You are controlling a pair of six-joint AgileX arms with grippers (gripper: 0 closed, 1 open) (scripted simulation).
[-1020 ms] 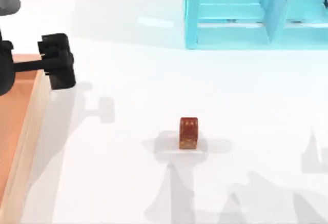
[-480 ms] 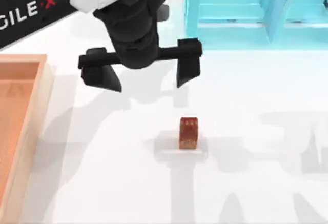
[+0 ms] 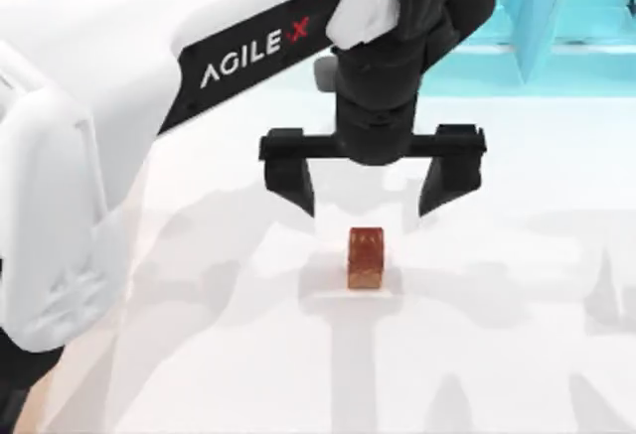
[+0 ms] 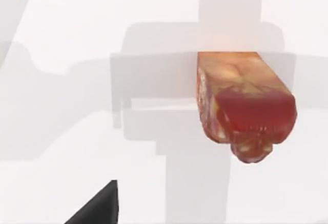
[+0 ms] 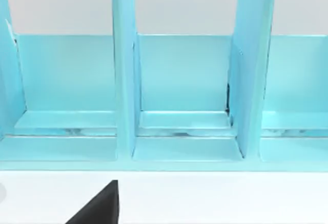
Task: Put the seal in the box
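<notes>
Reddish-brown, mottled and glossy, the small rectangular seal point(image 3: 366, 258) is seen standing on the white table point(image 3: 517, 285) near the middle of the top view, with nothing touching it. Its lighter orange base is seen in the left wrist view, where the block point(image 4: 245, 106) is set on the table amid grey shadows.

The left gripper point(image 3: 370, 186), black and two-fingered, is held above the table just beyond the seal, toward the far edge. Its jaws are spread wide, far wider than the block: one dark finger point(image 3: 291, 171) is seen to the left of the seal and the other to its right, both clear of it. The gripper is carried on a white arm point(image 3: 119, 106) lettered AGILEX, which is stretched in from the left side of the table and covers much of that side. A dark finger tip point(image 4: 97, 206) is caught at the edge of the left wrist view, apart from the seal.

A turquoise shelf-like structure point(image 3: 556, 27) with upright dividers is placed at the far right of the table. It is faced squarely in the right wrist view point(image 5: 179, 96), where three open compartments are shown side by side; a black finger tip point(image 5: 97, 206) is seen there, but the state of the right arm's jaws cannot be told.
</notes>
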